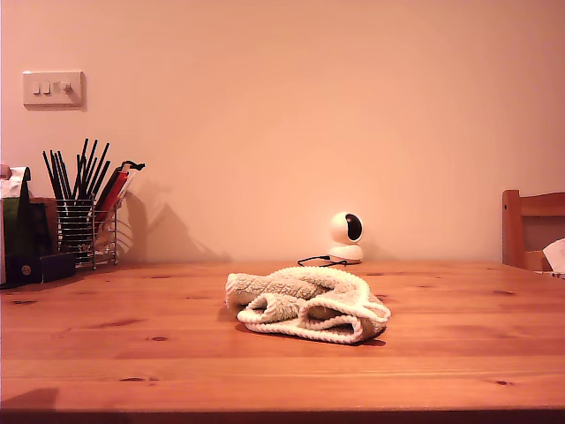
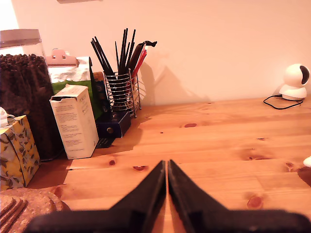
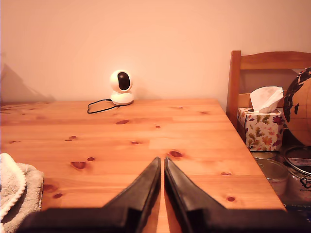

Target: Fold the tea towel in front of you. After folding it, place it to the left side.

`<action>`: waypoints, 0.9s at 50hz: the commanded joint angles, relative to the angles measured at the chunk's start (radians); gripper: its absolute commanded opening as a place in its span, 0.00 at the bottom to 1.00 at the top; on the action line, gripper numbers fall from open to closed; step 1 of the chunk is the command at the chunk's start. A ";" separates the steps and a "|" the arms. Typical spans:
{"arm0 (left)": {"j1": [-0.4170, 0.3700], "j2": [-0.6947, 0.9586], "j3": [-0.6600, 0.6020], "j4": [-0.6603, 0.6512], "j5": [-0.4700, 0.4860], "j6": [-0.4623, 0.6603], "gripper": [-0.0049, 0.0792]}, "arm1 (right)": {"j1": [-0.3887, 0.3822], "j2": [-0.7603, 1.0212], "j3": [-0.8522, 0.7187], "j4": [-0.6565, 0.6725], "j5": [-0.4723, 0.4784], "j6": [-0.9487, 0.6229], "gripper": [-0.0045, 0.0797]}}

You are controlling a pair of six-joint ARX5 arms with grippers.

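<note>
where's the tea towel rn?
The crumpled cream-white terry tea towel lies on the wooden table near the exterior view's centre, just in front of the small white dome camera by the wall, untouched by either hand.

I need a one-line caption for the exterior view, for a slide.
Crumpled, unfolded tea towel on a pine table, small white camera behind it, no gripper in view.

Wooden table. Wire utensil holder with black utensils at exterior view's left, against wall. Light switch plate above it. White dome camera on table by wall. Wooden chair at exterior view's right. Floral tissue box beside chair.
</note>
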 commanded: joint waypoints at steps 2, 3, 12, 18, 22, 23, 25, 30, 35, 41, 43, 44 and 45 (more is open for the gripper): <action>0.040 0.005 0.016 0.023 0.154 -0.188 0.03 | -0.041 -0.006 0.113 0.028 -0.097 0.154 0.04; 0.040 0.005 0.016 0.023 0.154 -0.188 0.03 | -0.041 -0.006 0.113 0.028 -0.098 0.154 0.04; 0.040 0.005 0.016 0.023 0.154 -0.188 0.03 | -0.041 -0.006 0.113 0.027 -0.098 0.153 0.04; 0.040 0.005 0.016 0.023 0.154 -0.188 0.03 | -0.041 -0.006 0.113 0.032 -0.098 0.153 0.04; 0.040 0.005 0.016 0.030 0.158 -0.190 0.03 | -0.041 -0.006 0.113 0.056 -0.099 0.163 0.04; 0.040 0.005 0.016 0.034 0.163 -0.192 0.03 | -0.041 -0.006 0.113 0.066 -0.100 0.166 0.04; 0.040 0.005 0.016 0.049 0.171 -0.201 0.03 | -0.041 -0.006 0.113 0.087 -0.111 0.164 0.04; 0.040 0.005 0.018 0.121 0.203 -0.249 0.03 | -0.041 -0.006 0.117 0.120 -0.132 0.170 0.04; 0.039 0.005 0.037 0.156 0.261 -0.277 0.03 | -0.041 -0.006 0.154 0.110 -0.174 0.194 0.04; 0.035 0.008 0.094 0.103 0.368 -0.276 0.03 | -0.041 0.001 0.235 0.020 -0.257 0.194 0.04; 0.034 0.016 0.117 0.076 0.397 -0.272 0.03 | -0.041 0.010 0.262 -0.019 -0.286 0.187 0.04; 0.033 0.024 0.129 0.059 0.411 -0.272 0.03 | -0.041 0.018 0.282 -0.047 -0.307 0.184 0.04; 0.033 0.030 0.140 0.045 0.426 -0.261 0.03 | -0.041 0.026 0.294 -0.066 -0.326 0.176 0.04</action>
